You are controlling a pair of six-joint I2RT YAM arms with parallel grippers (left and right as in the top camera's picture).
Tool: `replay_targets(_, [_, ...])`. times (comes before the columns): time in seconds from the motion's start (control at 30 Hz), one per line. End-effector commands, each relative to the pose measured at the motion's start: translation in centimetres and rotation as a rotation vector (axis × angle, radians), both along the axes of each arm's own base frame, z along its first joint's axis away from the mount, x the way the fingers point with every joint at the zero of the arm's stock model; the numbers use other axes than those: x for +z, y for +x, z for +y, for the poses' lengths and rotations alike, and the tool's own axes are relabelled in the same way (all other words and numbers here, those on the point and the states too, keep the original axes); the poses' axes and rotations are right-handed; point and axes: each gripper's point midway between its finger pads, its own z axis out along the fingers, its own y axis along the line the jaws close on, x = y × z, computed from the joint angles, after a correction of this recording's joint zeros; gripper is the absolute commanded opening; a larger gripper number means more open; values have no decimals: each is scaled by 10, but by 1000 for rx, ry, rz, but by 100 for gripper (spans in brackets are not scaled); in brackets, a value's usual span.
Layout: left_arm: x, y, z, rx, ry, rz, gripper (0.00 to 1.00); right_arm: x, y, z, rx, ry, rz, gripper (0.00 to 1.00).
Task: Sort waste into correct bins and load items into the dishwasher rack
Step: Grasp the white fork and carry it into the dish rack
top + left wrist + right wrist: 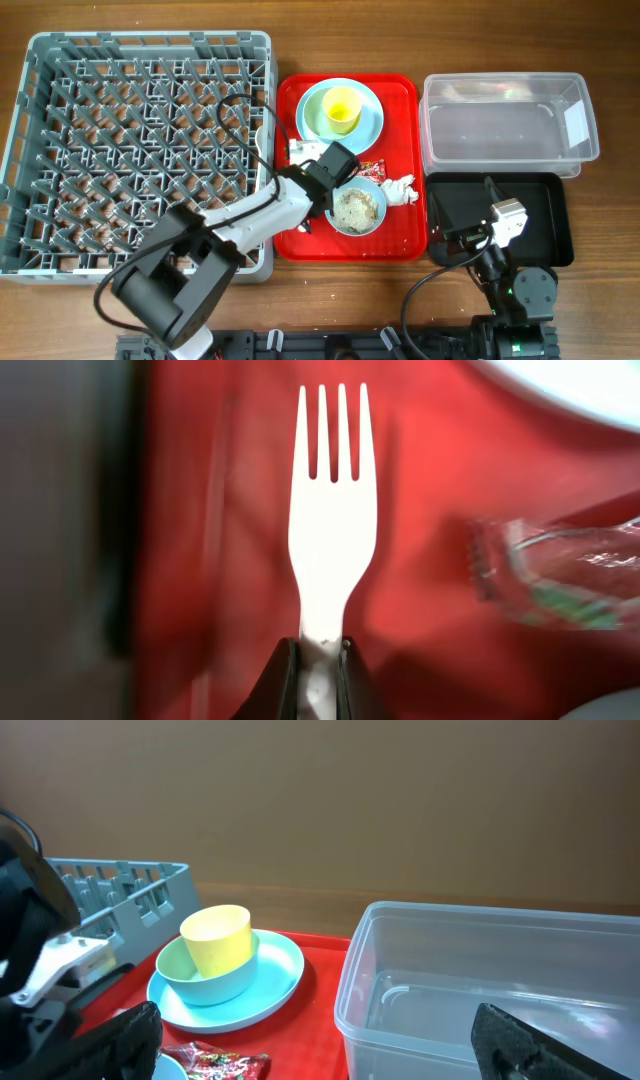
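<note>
- We observed the left gripper (320, 648) over the red tray (230, 510), jaws clamped on the fork (333, 510) handle.
- We observed the right gripper (315, 1020) beside that tray, jaws wide, empty.

White plastic fork (333, 530), tines outward, gripped at handle.

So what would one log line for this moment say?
left tool: shut on white fork, over red tray | right tool: open, empty, facing clear tub
</note>
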Motion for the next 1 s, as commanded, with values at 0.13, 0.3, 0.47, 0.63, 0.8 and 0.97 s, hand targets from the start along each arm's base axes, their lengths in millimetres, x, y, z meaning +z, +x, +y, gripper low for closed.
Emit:
replay_targets(0.13, [158,36,13,-32,-150,-265,4,0,0,2,8,-3,0,100])
replay_targets(0.3, [226,37,59,-21,-171,-431,4,0,0,2,8,-3,0,100])
replay_targets(0.47, [238,40,102,50,-129,-458,4,0,0,2,9,-3,0,100])
replay_targets(0.63, [229,46,131,113,-90,-427,4,0,0,2,8,-3,0,100])
replay_targets(0.8, [218,50,135,102,-104,-384,4,0,0,2,8,-3,0,100])
replay_targets(0.97, [201,55,135,107,-86,-338,4,0,0,2,8,-3,0,100])
